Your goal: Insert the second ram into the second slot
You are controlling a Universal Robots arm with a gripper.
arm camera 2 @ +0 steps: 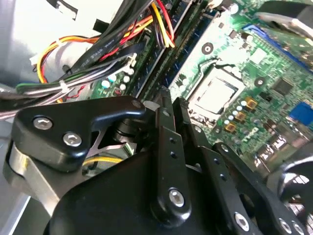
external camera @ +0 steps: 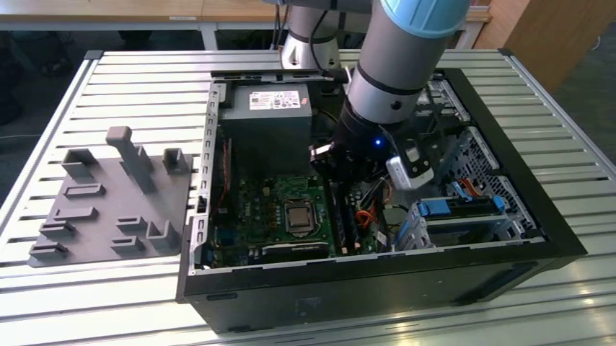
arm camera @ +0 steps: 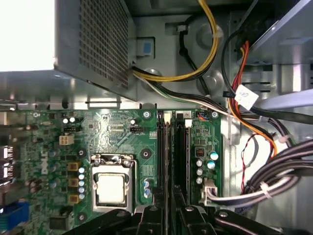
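My gripper [external camera: 337, 173] reaches down into the open computer case [external camera: 539, 238], just above the motherboard [external camera: 260, 216]. Its black fingers [arm camera 2: 165, 122] stand close together, and no stick juts out between them. In both wrist views the gripper [arm camera 2: 172, 98] [arm camera: 168, 193] hovers over one end of two long memory slots [arm camera: 164, 147] [arm camera 2: 188, 44] that run side by side next to the processor socket [arm camera: 111, 188]. Thin dark boards seem to stand edge-on in both slots. Which of them is the second ram I cannot tell.
The grey power supply [external camera: 265, 122] stands close behind the gripper. Bundles of cables [arm camera: 274, 181] [arm camera 2: 98, 44] hang beside the slots, towards the drive cage [external camera: 462, 209]. A grey parts holder [external camera: 106, 202] lies on the slatted table at the exterior view's left.
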